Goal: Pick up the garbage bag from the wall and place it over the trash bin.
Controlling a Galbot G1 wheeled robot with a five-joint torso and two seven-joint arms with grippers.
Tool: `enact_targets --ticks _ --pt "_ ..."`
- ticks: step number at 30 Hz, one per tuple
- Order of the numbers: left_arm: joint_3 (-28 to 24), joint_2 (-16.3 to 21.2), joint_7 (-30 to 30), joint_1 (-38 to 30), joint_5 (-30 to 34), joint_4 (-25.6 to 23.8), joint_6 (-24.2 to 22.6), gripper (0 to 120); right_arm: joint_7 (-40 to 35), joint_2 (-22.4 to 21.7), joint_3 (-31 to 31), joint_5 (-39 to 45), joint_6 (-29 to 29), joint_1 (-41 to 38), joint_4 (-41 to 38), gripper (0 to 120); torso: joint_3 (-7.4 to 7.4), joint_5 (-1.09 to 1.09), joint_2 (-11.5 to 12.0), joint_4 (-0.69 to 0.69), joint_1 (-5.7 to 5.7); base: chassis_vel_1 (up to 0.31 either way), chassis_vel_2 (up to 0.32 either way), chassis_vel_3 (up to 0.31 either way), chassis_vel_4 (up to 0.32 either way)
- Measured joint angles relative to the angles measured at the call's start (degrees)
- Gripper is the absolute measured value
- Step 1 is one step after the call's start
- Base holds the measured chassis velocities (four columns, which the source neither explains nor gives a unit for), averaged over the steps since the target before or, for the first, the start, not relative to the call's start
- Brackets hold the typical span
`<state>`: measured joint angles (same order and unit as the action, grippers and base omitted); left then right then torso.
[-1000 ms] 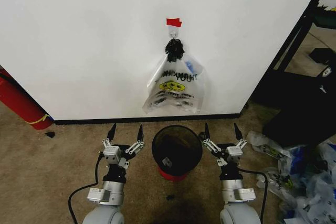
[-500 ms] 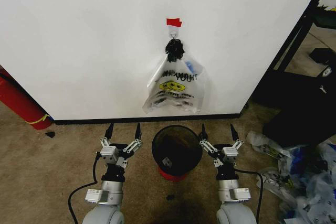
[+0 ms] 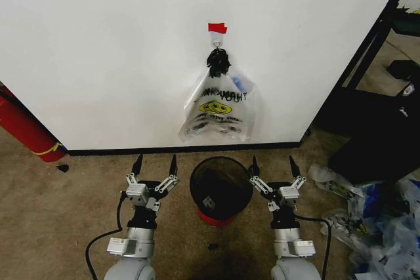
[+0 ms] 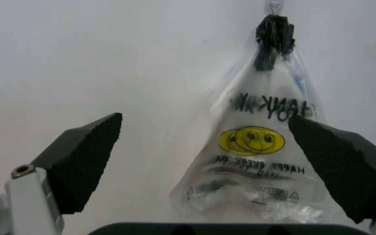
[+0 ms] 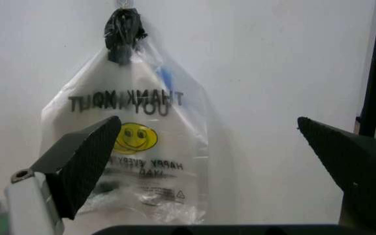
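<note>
Head view. White wall (image 3: 118, 50) with black baseboard ahead; red tape strip (image 3: 217, 27) fixed above a small hook (image 3: 217, 41). Hanging from the hook against the wall — a clear garbage bag (image 3: 218, 111), knotted black at the top, printed with a yellow smiley face and black lettering, a blue patch showing near its upper right. Directly below on the carpet, near the baseboard: black mesh trash bin (image 3: 221, 187) with red base, upright, mouth uncovered. Left claw (image 3: 155, 165) raised, off to the bin's left side, fingers spread wide, nothing held. Right claw (image 3: 272, 165) raised, off to the bin's right side, likewise wide open and empty. Both claws in front of the bag at about its height, apart from it and from the bin rim. Red cylinder (image 3: 23, 129) leaning at far left; pile of plastic bags (image 3: 374, 214) on the floor at far right beside a black shelf frame (image 3: 374, 44).

Left wrist view. Left claw (image 4: 227, 156) fingers spread to either edge, empty. Garbage bag (image 4: 266, 152) seen beyond, nearer one finger, hanging flat on the wall (image 4: 96, 63). Dark rim of the claw's own body at the frame edge.

Right wrist view. Right claw (image 5: 221, 156) fingers wide apart, empty. Garbage bag (image 5: 129, 152) hanging on the wall (image 5: 273, 73), off toward one finger — black knot at the top.
</note>
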<state>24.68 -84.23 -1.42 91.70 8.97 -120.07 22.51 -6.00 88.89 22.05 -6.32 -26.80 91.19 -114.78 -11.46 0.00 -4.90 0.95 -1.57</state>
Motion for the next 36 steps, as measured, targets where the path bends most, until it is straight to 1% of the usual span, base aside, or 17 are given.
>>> enact_targets --ticks 10,21,27,29,30,32,33,34,36 --pt "-0.02 0.11 0.01 0.14 -0.08 -0.56 -0.04 100 -0.26 0.17 -0.15 -0.89 -0.69 0.75 -0.51 100 0.0 0.0 0.0 0.0 0.0 0.0 0.0 0.0 0.0" --pt "0.47 0.81 0.19 0.78 0.12 -1.52 0.02 100 -0.67 0.71 -0.16 -1.83 -2.93 2.59 -0.45 100 0.0 0.0 0.0 0.0 0.0 0.0 0.0 0.0 0.0" --pt "0.48 0.6 0.26 0.87 -0.29 -1.52 0.59 100 -1.55 0.63 -0.48 -1.02 -3.1 1.98 -0.08 100 0.0 0.0 0.0 0.01 0.0 0.0 0.0 0.0 0.0" --pt "0.68 0.15 0.33 1.2 -1.08 -1.38 1.33 100 -1.43 -0.05 -0.99 1.96 -2.12 0.06 0.51 100 0.0 0.0 0.0 0.01 0.0 0.0 0.0 0.0 0.0" --pt "0.68 0.15 0.33 1.2 -1.08 -1.38 1.33 100 -1.43 -0.05 -0.99 1.96 -2.12 0.06 0.51 100 0.0 0.0 0.0 0.01 0.0 0.0 0.0 0.0 0.0" --pt "0.73 -0.22 0.44 1.81 -1.59 -1.4 1.72 100 -0.74 -0.81 -1.57 6.1 -1.09 -1.81 0.95 100 0.0 0.0 0.0 0.0 0.0 0.0 0.0 0.0 0.0" --pt "0.54 -0.36 0.49 2.53 -2.44 -1.51 1.87 100 0.45 -1.59 -2.13 11.78 -0.34 -3.66 1.24 100 0.0 0.0 0.0 -0.01 0.0 0.0 0.0 0.0 0.0" --pt "0.39 -0.38 0.49 2.95 -3.09 -1.62 1.92 100 1.12 -2.05 -2.49 15.66 0.21 -4.98 1.41 100 0.0 0.0 0.0 0.0 0.0 0.0 0.0 0.0 0.0" --pt "0.41 -0.55 0.47 3.9 -4.14 -1.98 2.01 100 2.49 -2.79 -3.25 21.44 1.65 -7.75 1.88 100 0.0 0.0 0.0 0.01 0.0 0.0 0.0 0.0 0.0"
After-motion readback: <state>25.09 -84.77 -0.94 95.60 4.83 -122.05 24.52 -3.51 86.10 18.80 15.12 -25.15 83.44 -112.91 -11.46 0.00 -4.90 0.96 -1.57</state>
